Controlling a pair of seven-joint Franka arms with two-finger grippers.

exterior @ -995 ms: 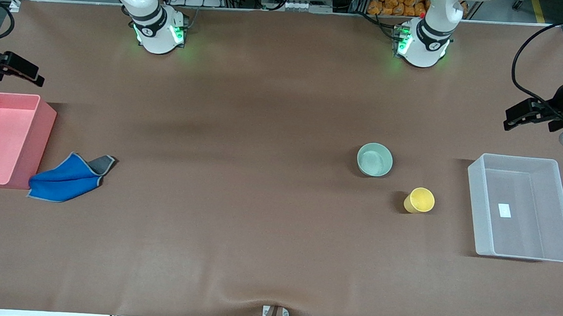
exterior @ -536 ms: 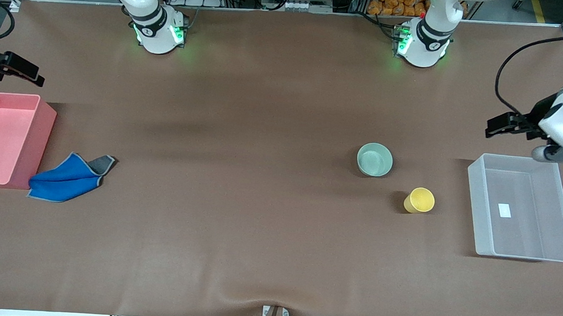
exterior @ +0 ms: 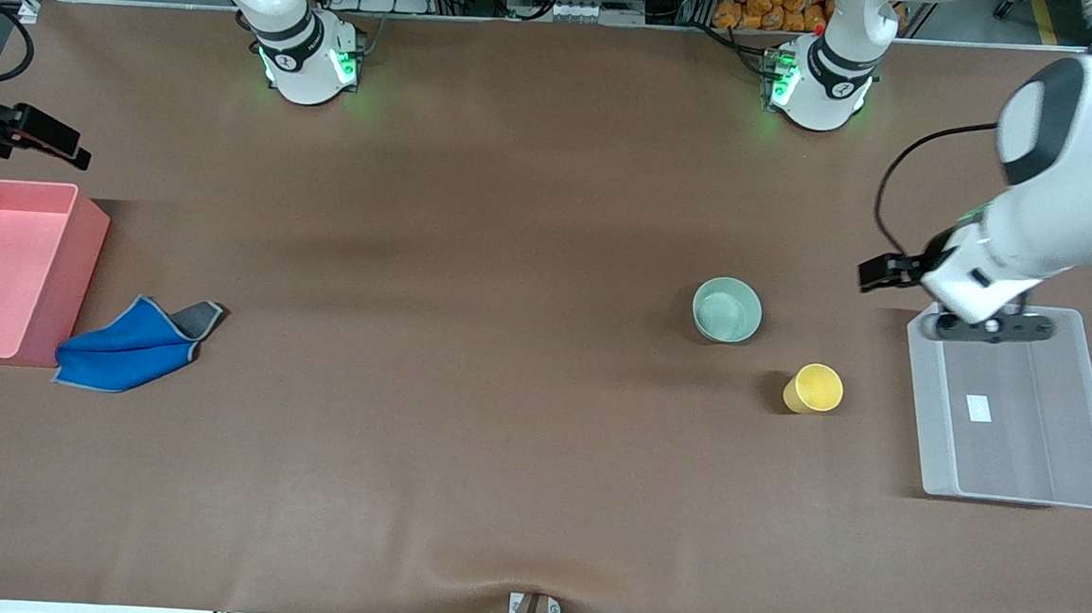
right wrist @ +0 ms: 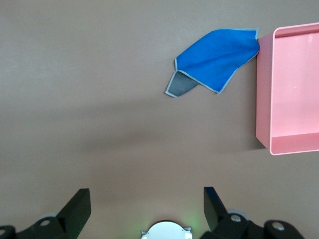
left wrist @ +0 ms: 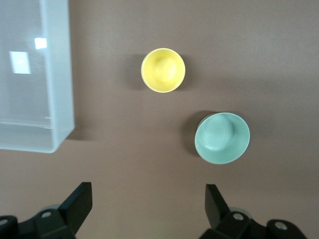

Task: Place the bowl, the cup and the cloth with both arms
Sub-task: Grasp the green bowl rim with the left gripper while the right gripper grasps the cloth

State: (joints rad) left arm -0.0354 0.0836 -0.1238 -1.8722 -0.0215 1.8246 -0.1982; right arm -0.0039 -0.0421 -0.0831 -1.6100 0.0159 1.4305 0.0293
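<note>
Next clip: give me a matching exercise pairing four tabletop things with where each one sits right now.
Things:
1. pale mint-green bowl
2. bright yellow cup
3. blue cloth with grey edging
4. open left gripper

Places:
A. touching the pink bin
B. nearer the front camera than the bowl
C. above bare table by the clear bin
D. between cup and arm bases

Pairs: 1-D, 2-B, 3-A, 4-C

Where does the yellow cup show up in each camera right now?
Front view: the cup stands between the bowl and the clear bin, nearer the camera than the bowl.
Left wrist view: cup, beside the bowl.
Right wrist view: not visible.
Shared landmark: the bowl.
</note>
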